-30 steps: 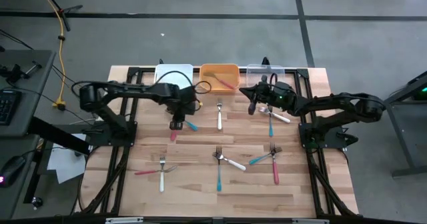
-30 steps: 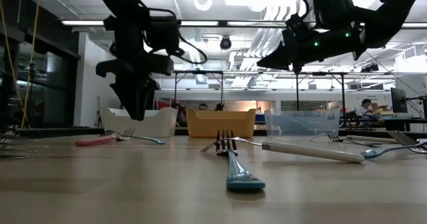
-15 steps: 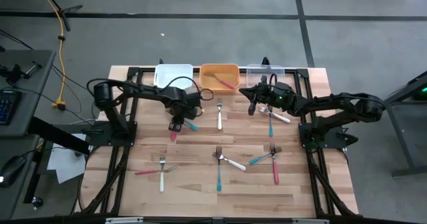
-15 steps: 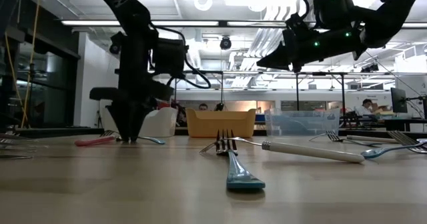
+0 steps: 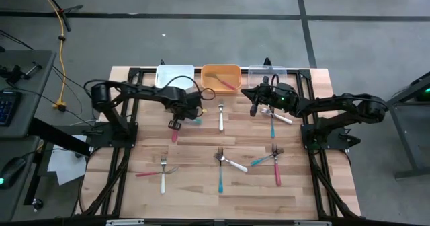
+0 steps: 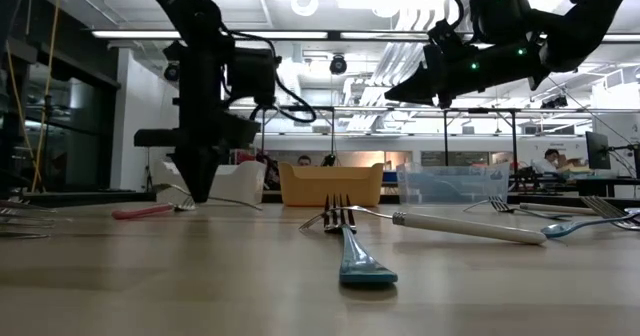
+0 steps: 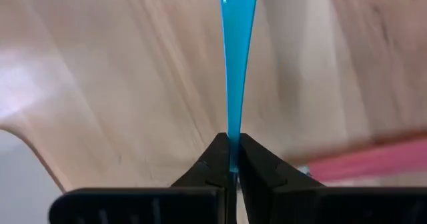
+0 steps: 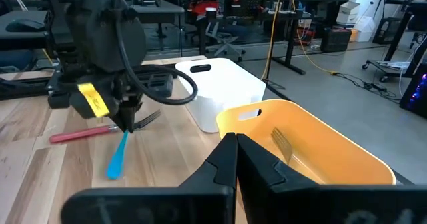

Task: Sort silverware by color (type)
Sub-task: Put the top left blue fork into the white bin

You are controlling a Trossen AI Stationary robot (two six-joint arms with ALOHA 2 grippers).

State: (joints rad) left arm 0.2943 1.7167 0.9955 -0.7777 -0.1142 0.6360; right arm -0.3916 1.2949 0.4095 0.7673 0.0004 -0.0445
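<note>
Pinching the blue-handled fork (image 7: 235,64) between closed fingers, the left gripper (image 5: 176,124) hangs just in front of the white bin (image 5: 173,74), the fork still down at table (image 5: 201,185) level. A red-handled fork (image 8: 83,134) lies on the wood beneath it. The right gripper (image 5: 254,109), fingers pressed together and empty, hovers in front of the clear bin (image 5: 267,70), right of the orange bin (image 8: 313,151). Other forks lie scattered nearer the front edge.
</note>
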